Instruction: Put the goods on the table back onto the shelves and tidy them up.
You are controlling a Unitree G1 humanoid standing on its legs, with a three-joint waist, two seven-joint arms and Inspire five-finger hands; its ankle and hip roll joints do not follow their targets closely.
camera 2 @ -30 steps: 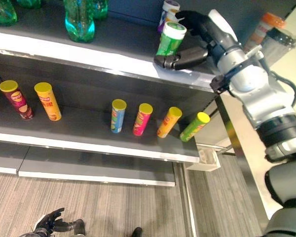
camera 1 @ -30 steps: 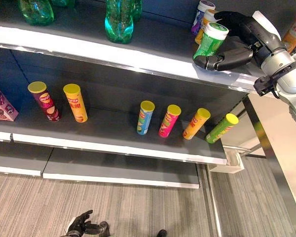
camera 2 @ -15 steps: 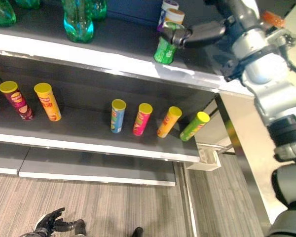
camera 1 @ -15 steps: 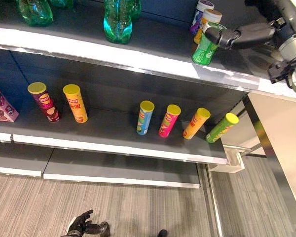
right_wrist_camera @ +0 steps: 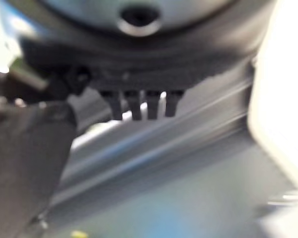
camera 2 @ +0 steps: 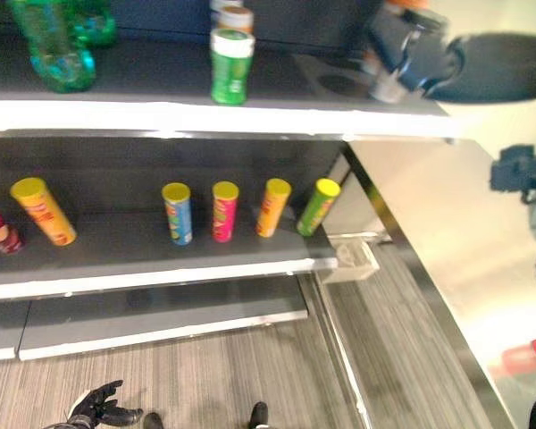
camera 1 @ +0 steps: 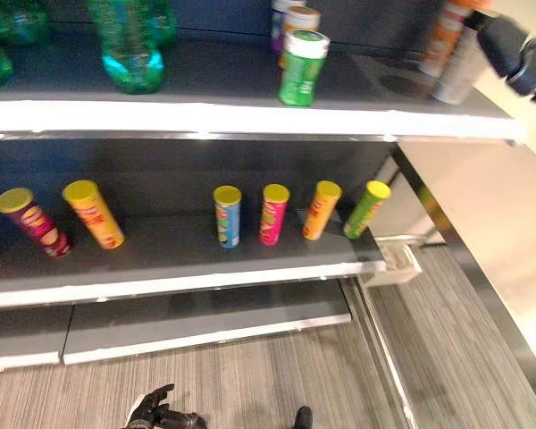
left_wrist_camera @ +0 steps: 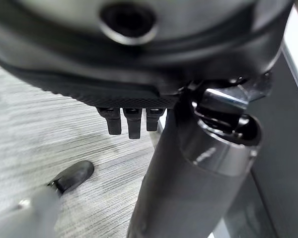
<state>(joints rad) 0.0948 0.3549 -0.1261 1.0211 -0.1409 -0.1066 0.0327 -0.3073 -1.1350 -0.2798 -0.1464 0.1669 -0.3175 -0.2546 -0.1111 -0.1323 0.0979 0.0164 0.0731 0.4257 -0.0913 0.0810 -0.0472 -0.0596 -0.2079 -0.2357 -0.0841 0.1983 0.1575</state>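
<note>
A green can with a white lid [camera 1: 301,68] stands upright near the front of the top shelf [camera 1: 205,117], with nothing touching it. My right hand [camera 2: 409,52] hovers off to the can's right at the shelf's end, well apart from it; in its wrist view the fingers [right_wrist_camera: 139,103] are straight and hold nothing. My left hand [camera 1: 161,415] hangs low over the floor, its fingers loose and spread.
A purple and an orange can [camera 1: 300,18] stand behind the green one. Green bottles [camera 1: 128,54] fill the top shelf's left; an orange and a grey bottle [camera 1: 453,49] stand at its right end. Several chip tubes [camera 1: 273,213] line the middle shelf [camera 1: 161,284]. A small white bin [camera 1: 398,263] sits beside it.
My right hand has let go of the green can, which now stands on the top shelf, and has drawn away to the right. The camera has shifted too.
</note>
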